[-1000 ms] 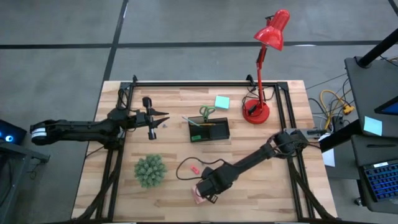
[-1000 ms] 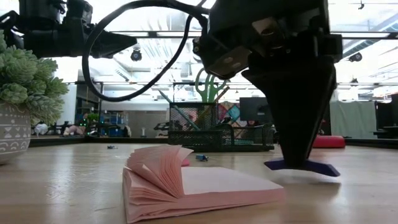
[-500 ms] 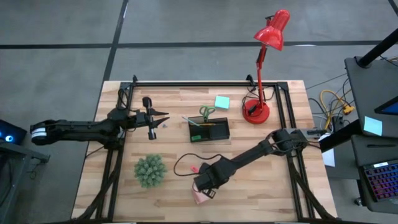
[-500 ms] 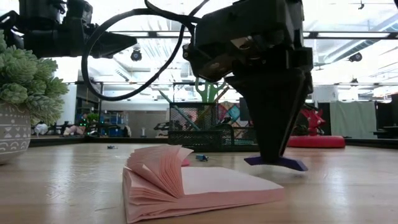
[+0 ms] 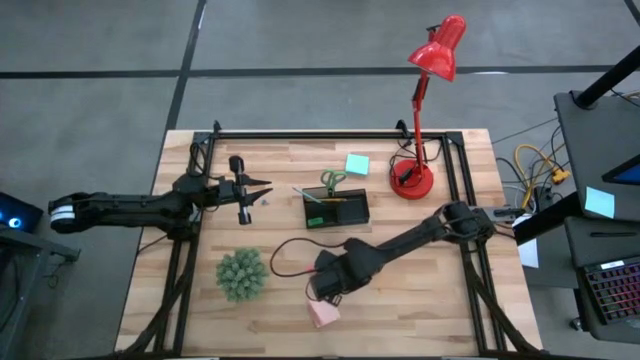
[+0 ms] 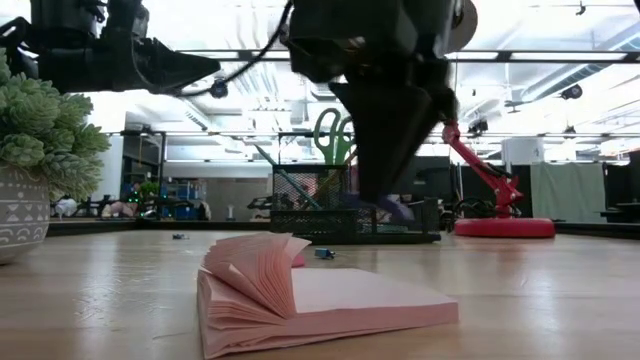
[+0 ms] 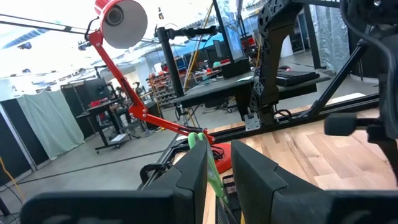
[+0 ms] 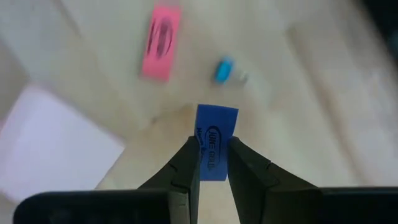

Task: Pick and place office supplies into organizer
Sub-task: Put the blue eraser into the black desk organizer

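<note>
My right gripper (image 5: 325, 287) hangs above the table's near middle, shut on a blue eraser (image 8: 216, 138). Below it lie a pink sticky-note pad (image 5: 322, 314), its top sheets curled up (image 6: 255, 270), a pink eraser (image 8: 160, 42) and a small blue-and-clear piece (image 8: 224, 70). The black organizer (image 5: 335, 210) stands farther back, with green-handled scissors (image 5: 333, 181) upright in it. A teal sticky-note pad (image 5: 356, 163) lies beyond it. My left gripper (image 5: 265, 191) waits in the air left of the organizer, its fingers a little apart, with nothing between them. My right gripper pinches the blue eraser's near end (image 8: 213, 163) between its two fingers, which lie on the eraser's long sides. The fingers come from above, pointing steeply down. The eraser sticks out past the fingertips and hangs clear of the table (image 6: 388, 207).
A green spiky plant (image 5: 241, 274) in a pot stands at the near left. A red desk lamp (image 5: 413, 182) stands at the far right. A black frame (image 5: 330, 135) runs round the table. A loop of cable (image 5: 285, 262) hangs beside my right arm.
My right gripper has risen and gone toward the table's far edge and a little left, turning as it went, from beside the pink pad toward the organizer. The blue eraser has stayed between its fingers and hangs higher above the table.
</note>
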{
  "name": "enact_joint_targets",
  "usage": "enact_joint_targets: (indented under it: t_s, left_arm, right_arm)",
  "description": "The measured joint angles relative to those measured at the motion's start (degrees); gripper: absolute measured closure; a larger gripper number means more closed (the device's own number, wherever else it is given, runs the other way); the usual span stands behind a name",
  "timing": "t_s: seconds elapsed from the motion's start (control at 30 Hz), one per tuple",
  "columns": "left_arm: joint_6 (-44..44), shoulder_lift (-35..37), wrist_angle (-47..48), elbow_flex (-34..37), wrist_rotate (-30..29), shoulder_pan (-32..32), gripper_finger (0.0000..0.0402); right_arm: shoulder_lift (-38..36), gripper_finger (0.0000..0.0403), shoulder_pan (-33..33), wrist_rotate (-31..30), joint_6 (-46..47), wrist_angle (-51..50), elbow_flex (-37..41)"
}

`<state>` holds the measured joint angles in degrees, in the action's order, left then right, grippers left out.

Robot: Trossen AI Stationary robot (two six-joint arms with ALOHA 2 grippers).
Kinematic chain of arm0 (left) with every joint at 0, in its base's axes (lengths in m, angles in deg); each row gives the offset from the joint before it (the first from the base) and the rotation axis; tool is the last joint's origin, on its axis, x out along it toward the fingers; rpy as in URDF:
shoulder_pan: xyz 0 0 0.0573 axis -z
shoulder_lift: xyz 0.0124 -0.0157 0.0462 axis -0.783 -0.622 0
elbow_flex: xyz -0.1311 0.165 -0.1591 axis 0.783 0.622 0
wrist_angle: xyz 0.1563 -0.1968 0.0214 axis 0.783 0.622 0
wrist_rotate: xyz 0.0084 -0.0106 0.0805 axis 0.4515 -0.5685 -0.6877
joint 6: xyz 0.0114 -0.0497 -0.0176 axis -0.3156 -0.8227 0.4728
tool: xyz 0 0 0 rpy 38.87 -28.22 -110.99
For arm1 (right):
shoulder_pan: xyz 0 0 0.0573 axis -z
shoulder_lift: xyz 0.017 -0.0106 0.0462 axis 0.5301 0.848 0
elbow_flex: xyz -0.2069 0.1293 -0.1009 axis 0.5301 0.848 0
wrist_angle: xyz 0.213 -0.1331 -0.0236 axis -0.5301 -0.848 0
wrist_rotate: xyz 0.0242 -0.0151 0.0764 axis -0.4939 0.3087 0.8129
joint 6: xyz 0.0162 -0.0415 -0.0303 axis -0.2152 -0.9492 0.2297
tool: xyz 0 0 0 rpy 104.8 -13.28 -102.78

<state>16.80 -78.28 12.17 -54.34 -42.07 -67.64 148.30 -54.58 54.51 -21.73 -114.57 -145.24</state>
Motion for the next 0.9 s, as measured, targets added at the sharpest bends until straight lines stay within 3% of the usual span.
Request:
enact_joint_targets:
  t_s: [0.13,0.4,0.9]
  left_arm:
    - [0.0,0.0,-0.02,0.0,0.0,-0.02,0.0343]
    - [0.0,0.0,0.0,0.0,0.0,-0.02,0.0343]
    - [0.0,0.0,0.0,0.0,0.0,-0.02,0.0343]
  right_arm:
    - [-0.25,0.0342,0.98,-5.0,-4.55,1.16,-0.01]
    - [-0.25,0.0342,4.46,-8.73,-11.03,1.9,-0.01]
    - [-0.23,0.0342,10.83,-8.99,-24.61,5.53,-0.01]
